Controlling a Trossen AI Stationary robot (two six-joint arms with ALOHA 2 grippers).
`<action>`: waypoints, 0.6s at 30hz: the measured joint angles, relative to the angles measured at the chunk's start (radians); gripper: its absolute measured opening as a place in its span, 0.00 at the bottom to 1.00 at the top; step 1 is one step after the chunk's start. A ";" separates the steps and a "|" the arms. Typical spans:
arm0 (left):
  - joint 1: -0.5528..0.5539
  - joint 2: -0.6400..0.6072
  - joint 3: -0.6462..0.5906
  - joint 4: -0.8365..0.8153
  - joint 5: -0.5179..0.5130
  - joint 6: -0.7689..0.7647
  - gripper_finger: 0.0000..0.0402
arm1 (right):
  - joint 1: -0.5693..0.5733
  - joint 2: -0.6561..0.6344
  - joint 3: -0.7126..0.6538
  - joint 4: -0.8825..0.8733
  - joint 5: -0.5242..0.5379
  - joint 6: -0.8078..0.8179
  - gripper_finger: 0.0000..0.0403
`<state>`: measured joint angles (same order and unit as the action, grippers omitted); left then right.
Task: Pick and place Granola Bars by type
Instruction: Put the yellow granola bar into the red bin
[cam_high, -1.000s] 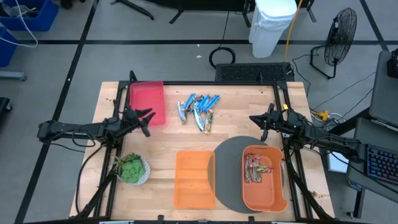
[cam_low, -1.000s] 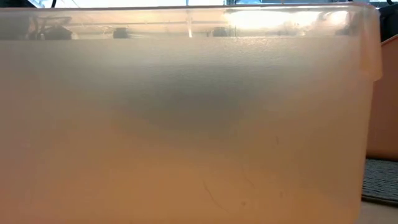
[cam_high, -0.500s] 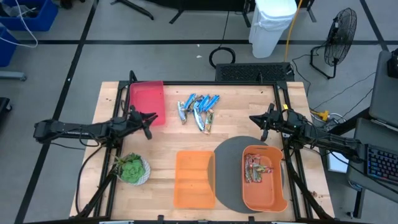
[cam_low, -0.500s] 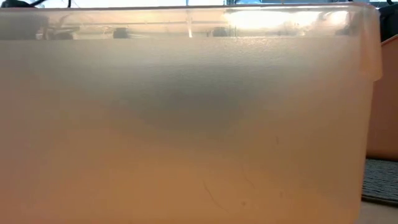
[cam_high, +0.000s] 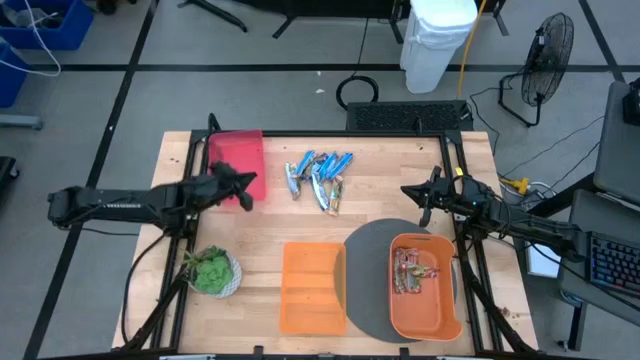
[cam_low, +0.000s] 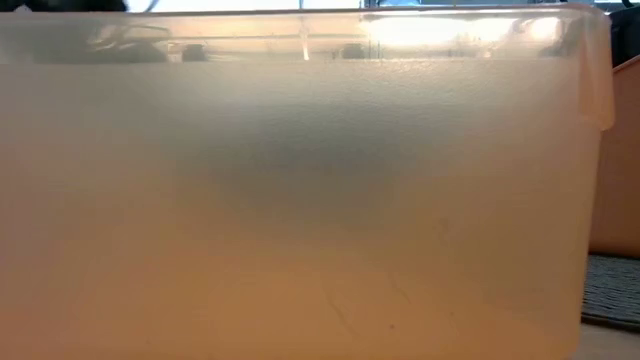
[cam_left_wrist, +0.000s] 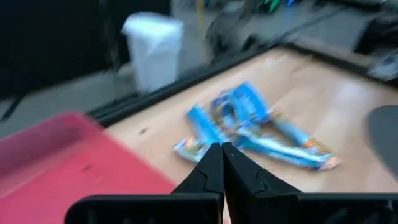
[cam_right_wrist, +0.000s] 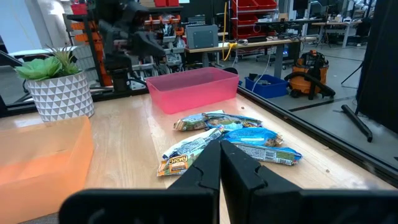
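The left hand (cam_high: 243, 187), fingers pressed together and empty, hovers at the pink plastic bin (cam_high: 236, 156), aimed toward the loose pile of blue foil-wrapped granola bars (cam_high: 318, 175) on the wooden worktop (cam_high: 400, 160). The right hand (cam_high: 420, 196), likewise closed, waits near the orange tub (cam_high: 428, 325) holding reddish-brown bars (cam_high: 410, 270).

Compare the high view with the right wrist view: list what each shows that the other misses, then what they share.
Only the high view shows the orange bin holding reddish-brown bars and the grey mat.

Only the right wrist view shows the room's shelving beyond the table and the printing on the wrappers.

Both show the pile of blue bars, the pink bin, the plant, the orange tray, and the right gripper, shut.
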<state>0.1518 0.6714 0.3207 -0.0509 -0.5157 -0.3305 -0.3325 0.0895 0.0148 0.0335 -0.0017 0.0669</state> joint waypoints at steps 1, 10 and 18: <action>0.022 0.036 0.056 -0.082 -0.001 -0.029 0.01 | 0.000 0.000 0.000 0.000 0.000 0.000 0.00; 0.219 0.427 0.410 -0.366 0.273 -0.023 0.00 | 0.000 0.000 0.000 0.000 0.000 0.000 0.00; 0.298 0.763 0.556 -0.338 0.346 0.018 0.05 | 0.000 0.000 0.000 0.000 0.000 0.000 0.00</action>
<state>0.4503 1.4345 0.8766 -0.3893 -0.1694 -0.3123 -0.3321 0.0895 0.0151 0.0338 -0.0017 0.0667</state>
